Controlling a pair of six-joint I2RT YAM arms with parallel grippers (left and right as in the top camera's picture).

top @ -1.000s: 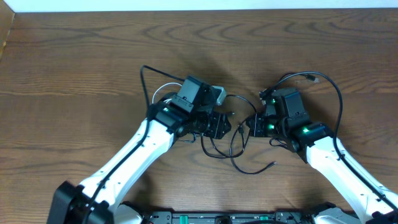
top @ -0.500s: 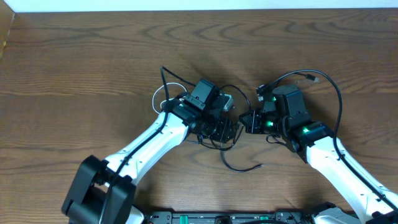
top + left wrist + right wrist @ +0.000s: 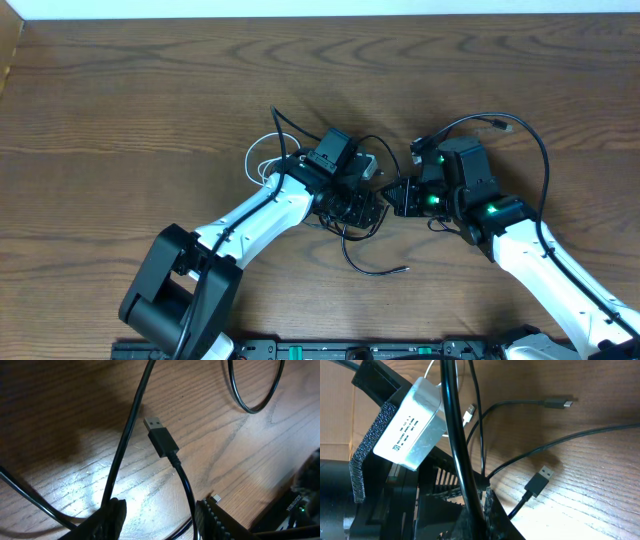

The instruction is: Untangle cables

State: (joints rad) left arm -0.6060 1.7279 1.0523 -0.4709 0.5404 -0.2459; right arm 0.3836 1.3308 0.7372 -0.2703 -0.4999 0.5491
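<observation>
Black cable has its loose tail lying nearest the robot's base on the wooden table, curling out from under the two grippers and ending in a small tip.

Just beyond that tail the grippers sit at mid-table, almost nose to nose. The left gripper has its jaws parted and grips nothing. One strand of the black cable runs up through the gap without being pinched, and a second strand comes down to the tip of one finger. Past those fingers the first strand ends in a USB-A plug lying flat on the wood. Farther on, a bend of the same cord curves across the grain.

The right gripper is closed tight, its tips pinching the black cable, which rises steeply from them toward its wrist camera. Thinner-looking strands meet just beyond the tips. The USB-A plug lies beside them, and a slimmer plug rests farther out.

Beyond that stands the silver labelled block on the left gripper's body, with a white plug showing beside it.

Farthest from the base, the white cable lies looped on the table at the far side of the left gripper, partly hidden by the arm. One black strand arcs up past it.
</observation>
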